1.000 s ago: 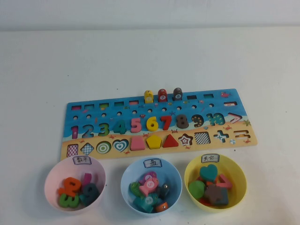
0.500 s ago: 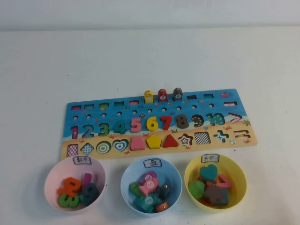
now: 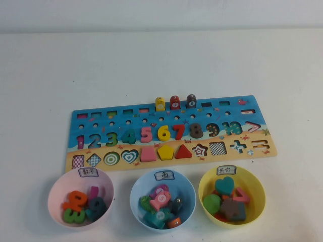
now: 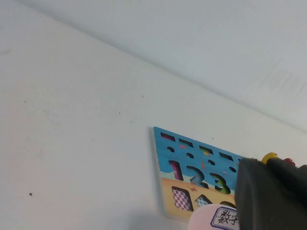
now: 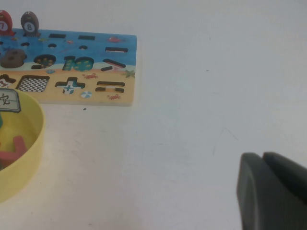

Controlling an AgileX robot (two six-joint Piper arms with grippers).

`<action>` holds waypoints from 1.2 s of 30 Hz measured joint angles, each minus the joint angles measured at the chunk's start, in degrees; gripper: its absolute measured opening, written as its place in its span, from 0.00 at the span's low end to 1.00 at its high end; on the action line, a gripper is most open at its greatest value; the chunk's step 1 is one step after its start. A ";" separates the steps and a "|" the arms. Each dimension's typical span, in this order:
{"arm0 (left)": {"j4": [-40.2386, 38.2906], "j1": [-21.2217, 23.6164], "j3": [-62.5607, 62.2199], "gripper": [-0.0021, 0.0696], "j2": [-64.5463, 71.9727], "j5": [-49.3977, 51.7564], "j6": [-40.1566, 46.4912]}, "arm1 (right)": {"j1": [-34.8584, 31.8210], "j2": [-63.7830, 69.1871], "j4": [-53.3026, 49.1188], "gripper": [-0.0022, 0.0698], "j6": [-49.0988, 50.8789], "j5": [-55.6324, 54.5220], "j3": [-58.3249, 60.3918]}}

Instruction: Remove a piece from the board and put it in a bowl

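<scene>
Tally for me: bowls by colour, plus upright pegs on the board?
Pink bowl: 1
Blue bowl: 1
Yellow bowl: 1
Upright pegs: 3
Total: 6
Left pincer near the board, left end; right pincer beyond its right end.

Plain white table (image 3: 161, 60) against a pale wall (image 3: 161, 12)

The tabletop runs wide and bare to the left, right and far side, matte white with a few tiny dark specks, evenly lit with only soft shadows. At its far edge it meets a pale grey-white wall along a straight, faintly shaded seam; the wall is blank and featureless.
</scene>
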 joint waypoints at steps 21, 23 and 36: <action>-6.27 0.00 -33.18 0.03 30.63 29.88 10.62 | 0.00 0.00 0.00 0.01 0.00 0.00 0.00; -6.27 0.00 -39.03 0.03 37.80 35.43 12.54 | 0.00 0.00 0.00 0.01 0.00 0.00 0.00; 0.22 -8.80 -69.24 0.03 81.75 45.42 15.18 | 0.00 0.00 0.00 0.01 0.00 0.00 0.00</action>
